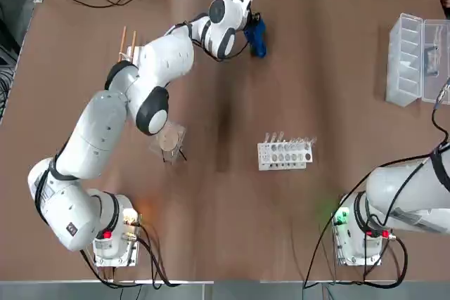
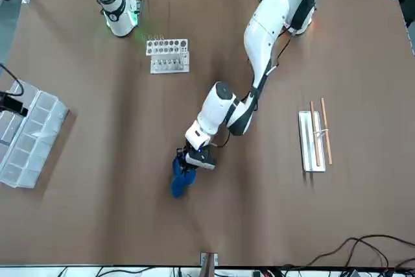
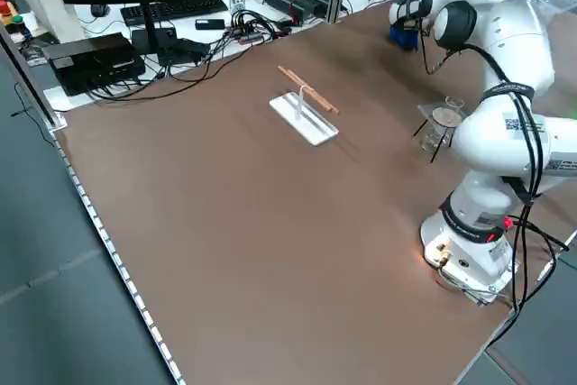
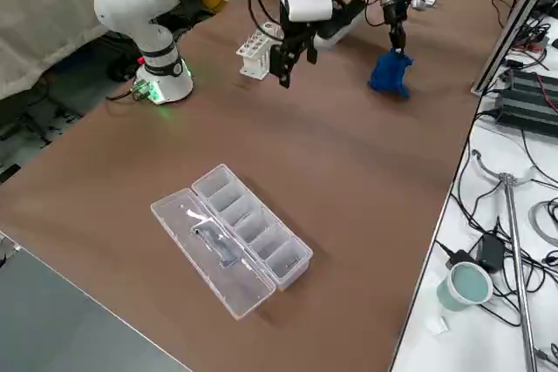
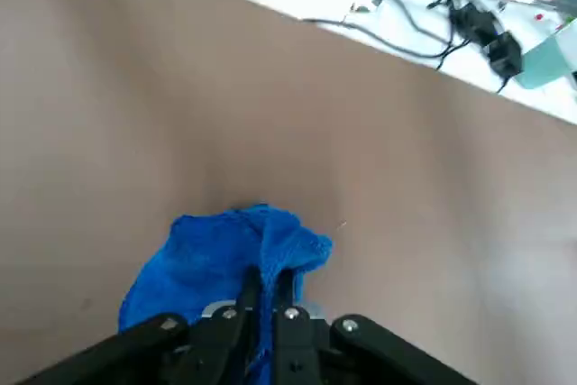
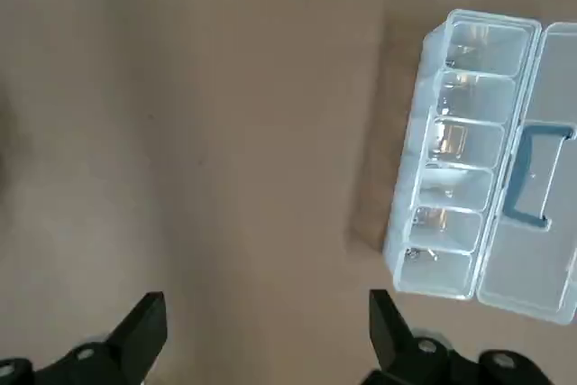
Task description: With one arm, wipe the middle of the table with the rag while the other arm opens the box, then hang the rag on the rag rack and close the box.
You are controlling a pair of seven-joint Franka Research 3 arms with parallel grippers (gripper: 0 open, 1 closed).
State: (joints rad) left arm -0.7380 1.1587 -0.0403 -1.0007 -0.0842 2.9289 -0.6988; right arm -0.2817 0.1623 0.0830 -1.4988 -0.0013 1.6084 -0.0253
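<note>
The left pincer (image 5: pixel 269 299) pinched the bunched, soft blue rag (image 5: pixel 212 263) above the far middle of the matte brown surface (image 1: pixel 225 230)! Over on the right, the right pincer (image 6: pixel 270 331) hung spread beside the clear plastic box (image 6: pixel 469 151), its lid laid open, small bits in some compartments. The white rag rack (image 2: pixel 311 142), with its slim wooden rods, stood far left, and the white, round-holed tube rack (image 1: pixel 285 154) sat between the arms.

Between the white plastic tube rack with round holes (image 1: pixel 285 155) and the clear compartmented plastic box (image 1: pixel 405 60), a bare brown passage is left; left of the rack, the way is blocked by the white jointed left arm (image 1: pixel 166 60).
</note>
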